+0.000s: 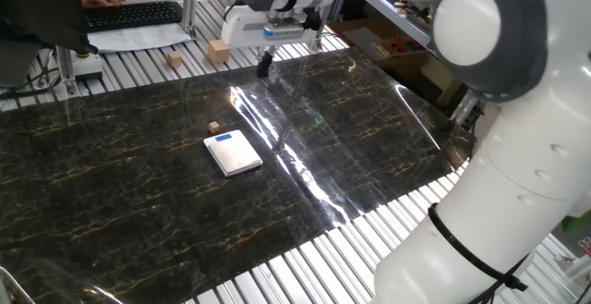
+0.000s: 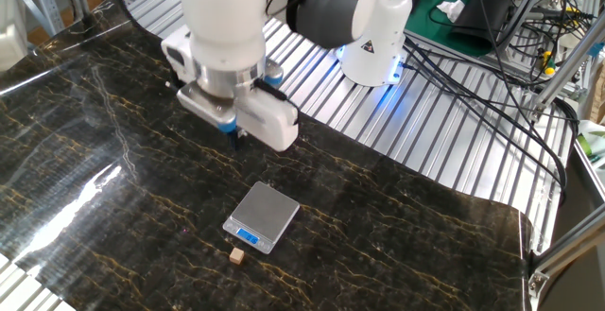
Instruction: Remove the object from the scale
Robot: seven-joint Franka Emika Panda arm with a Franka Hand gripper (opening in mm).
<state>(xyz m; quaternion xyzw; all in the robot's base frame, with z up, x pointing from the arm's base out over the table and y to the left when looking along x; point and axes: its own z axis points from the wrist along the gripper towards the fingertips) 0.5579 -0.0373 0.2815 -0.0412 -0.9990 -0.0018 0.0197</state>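
Resting on the bench (image 1: 111,184) just beside the scale's (image 1: 233,152) blue end, the cube (image 1: 214,127) is off the plate. End effector (image 1: 265,65) hangs well apart, empty; jaws shut.

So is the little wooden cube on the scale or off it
Off. The cube lies on the dark mat beside the scale's blue end, and its plate is bare.
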